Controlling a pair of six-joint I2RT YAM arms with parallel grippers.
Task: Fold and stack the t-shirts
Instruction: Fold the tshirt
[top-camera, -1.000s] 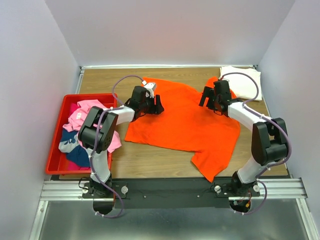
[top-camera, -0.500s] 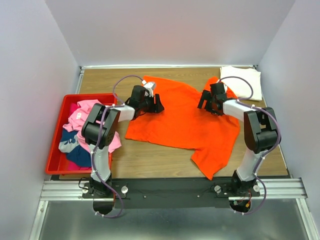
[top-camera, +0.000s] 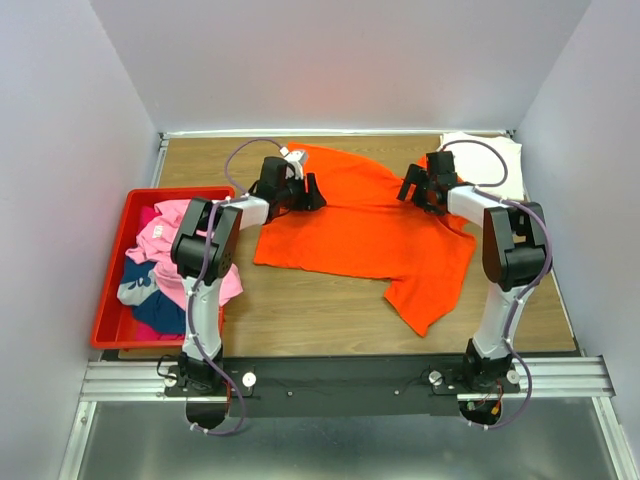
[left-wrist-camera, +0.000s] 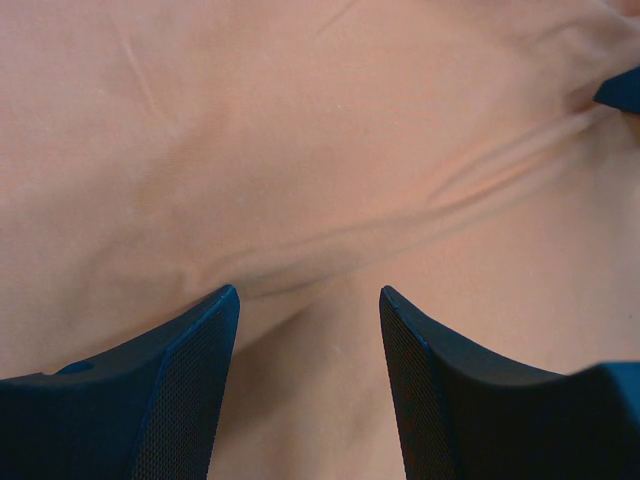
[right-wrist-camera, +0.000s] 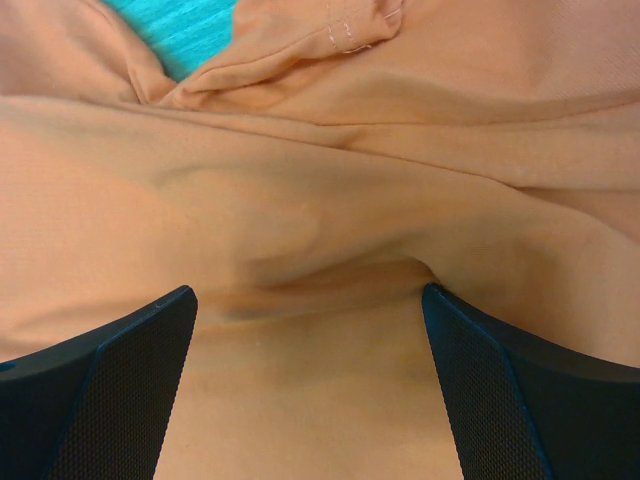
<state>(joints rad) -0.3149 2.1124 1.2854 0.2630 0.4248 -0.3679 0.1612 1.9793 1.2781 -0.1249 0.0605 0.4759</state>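
Lying unfolded mid-frame, the orange t-shirt (top-camera: 360, 235) has the open left gripper (left-wrist-camera: 308, 292) and open right gripper (right-wrist-camera: 308, 292) on it; 1 cream t-shirt (top-camera: 485, 170) looks folded upper right; remaining t-shirts (top-camera: 170, 235) fill the bin (top-camera: 150, 197).

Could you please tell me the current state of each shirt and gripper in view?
orange t-shirt: unfolded, spread out, wrinkled
cream-white t-shirt: folded, at far right corner
pink t-shirt: unfolded, heaped in the red bin
dark blue t-shirt: crumpled in the same bin
left gripper: open, over orange cloth
right gripper: open, over orange cloth
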